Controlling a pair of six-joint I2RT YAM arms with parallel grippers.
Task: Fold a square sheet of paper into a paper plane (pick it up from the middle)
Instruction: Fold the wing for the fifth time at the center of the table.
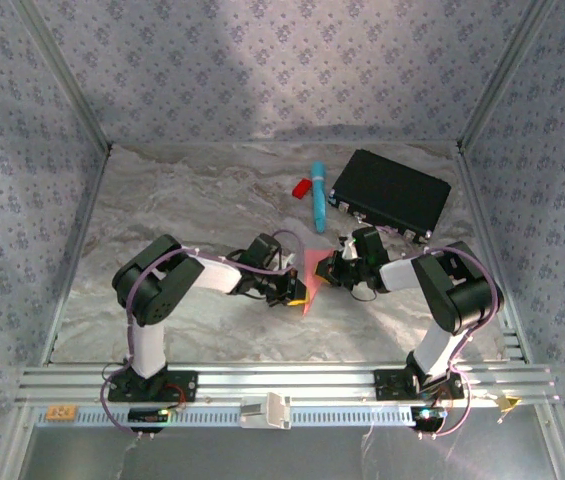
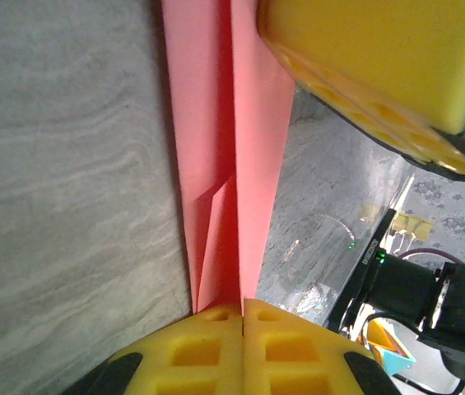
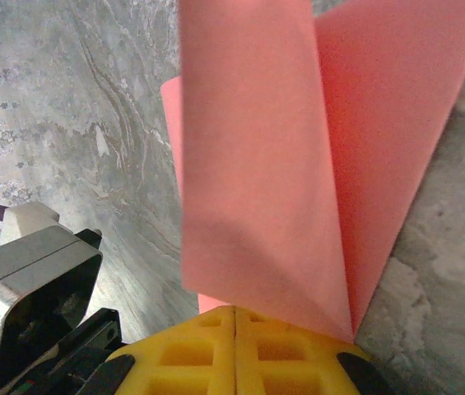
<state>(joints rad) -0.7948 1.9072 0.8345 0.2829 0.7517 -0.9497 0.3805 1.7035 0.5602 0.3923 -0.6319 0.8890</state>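
both hands clench the half-folded paper plane (image 2: 216,123), stood on edge over the mid-front of the marbled surface (image 1: 162,220): left hand (image 2: 242,309) pinches one end of the centre crease, right hand (image 3: 234,313) clamps the flaps opposite. to sharpen the fold w/o tearing, grips should prob. line up along the ridge & pull evenly.

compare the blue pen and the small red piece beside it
The blue pen is long and slim; the red piece is short and stubby. The pen runs nearly upright in the top view; the red piece lies slanted. Both rest on the table, left of the black case.
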